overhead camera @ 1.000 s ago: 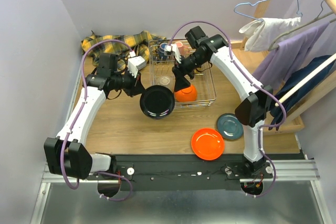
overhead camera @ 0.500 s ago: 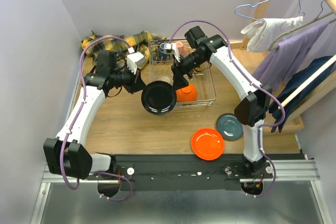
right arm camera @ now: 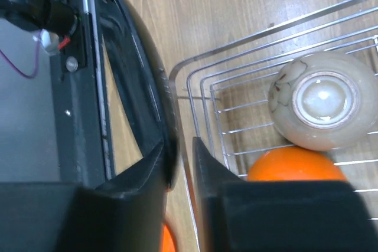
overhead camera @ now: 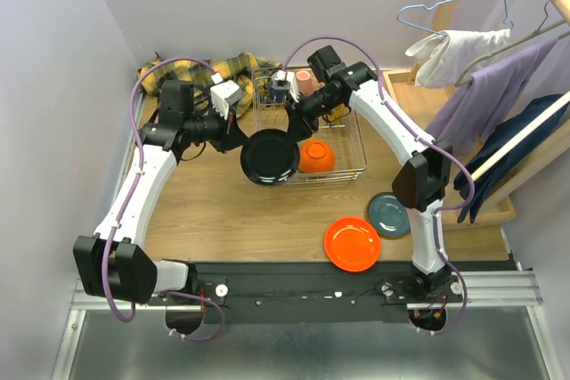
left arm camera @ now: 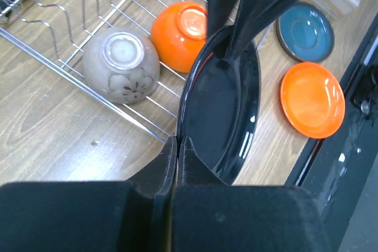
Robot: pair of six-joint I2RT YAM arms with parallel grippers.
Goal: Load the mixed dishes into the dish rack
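Plate in the air: my black plate [overhead camera: 270, 157] hangs off the table [overhead camera: 205, 211], at the near left corner of the dish rack [overhead camera: 356, 135].
My left gripper [left arm camera: 177, 143] is squeezed tight on one edge of the plate. My right gripper [right arm camera: 178, 149] is narrow, with a finger on each side of the other edge. I see a thin gap by one finger, so I think it is not pinching yet. The plate looks hard, shiny and slippery, and I think it would break if it fell. It looks light enough to hold by the rim. The rim is the best place to grab, pushed deep between the pads. An orange bowl [overhead camera: 315, 157] and a beige bowl [left arm camera: 121, 66] sit upside down in the rack, so I must not bump them.
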